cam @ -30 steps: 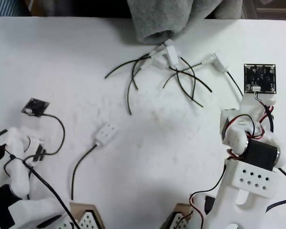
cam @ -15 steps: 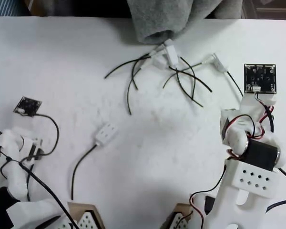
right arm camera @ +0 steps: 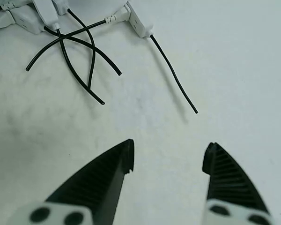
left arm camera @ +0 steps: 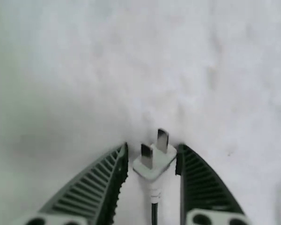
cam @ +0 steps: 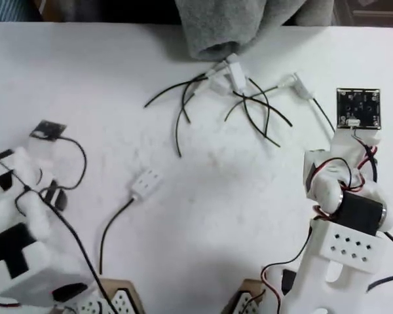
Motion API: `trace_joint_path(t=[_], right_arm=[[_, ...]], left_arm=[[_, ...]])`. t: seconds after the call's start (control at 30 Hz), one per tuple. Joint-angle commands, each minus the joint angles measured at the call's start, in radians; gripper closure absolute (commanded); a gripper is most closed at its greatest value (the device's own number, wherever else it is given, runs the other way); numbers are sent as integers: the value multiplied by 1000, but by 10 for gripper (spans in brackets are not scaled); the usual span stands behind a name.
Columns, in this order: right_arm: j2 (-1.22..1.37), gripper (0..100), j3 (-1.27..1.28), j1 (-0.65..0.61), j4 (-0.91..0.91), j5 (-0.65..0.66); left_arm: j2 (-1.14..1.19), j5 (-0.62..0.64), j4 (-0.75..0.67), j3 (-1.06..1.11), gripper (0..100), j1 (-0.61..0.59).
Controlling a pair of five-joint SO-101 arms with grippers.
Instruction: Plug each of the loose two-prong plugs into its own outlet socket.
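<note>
One two-prong plug (left arm camera: 152, 166) gripped between left gripper (left arm camera: 152, 150) fingers, prongs pointing away from gripper, above bench (cam: 85, 78). Right gripper (right arm camera: 169, 147) spread wide over bench. Outlet socket (cam: 146, 183) lying mid-bench. Corded connectors (cam: 236, 78) tangled near far edge.

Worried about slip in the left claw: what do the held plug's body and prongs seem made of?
Plug body: smooth matte white, rounded edges, probably moulded plastic. Prongs: flat grey blades with dull sheen, likely metal. Cord: black, presumably rubbery insulation.
</note>
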Motion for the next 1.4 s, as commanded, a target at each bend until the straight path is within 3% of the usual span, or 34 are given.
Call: trace_joint_path(t=[0.0,0.3,0.5,0.83,0.93,1.1,1.27,1.37], right_arm=[[-8,758,-43,-7,4,5],[-8,758,-44,-7,4,5],[-8,758,-44,-7,4,5],[-8,758,-44,-7,4,5],[-8,758,-44,-7,4,5],[-8,758,-43,-7,4,5],[-8,758,-41,-7,4,5],[-8,758,-41,-7,4,5]], left_arm=[[-5,63,20,-26,812,70],[-13,66,29,-8,817,61],[-13,66,29,-3,983,61],[-15,72,49,-2,976,58],[-35,149,25,-5,976,54],[-243,250,-69,60,976,91],[-573,279,-71,206,976,208],[-763,373,-69,259,976,265]])
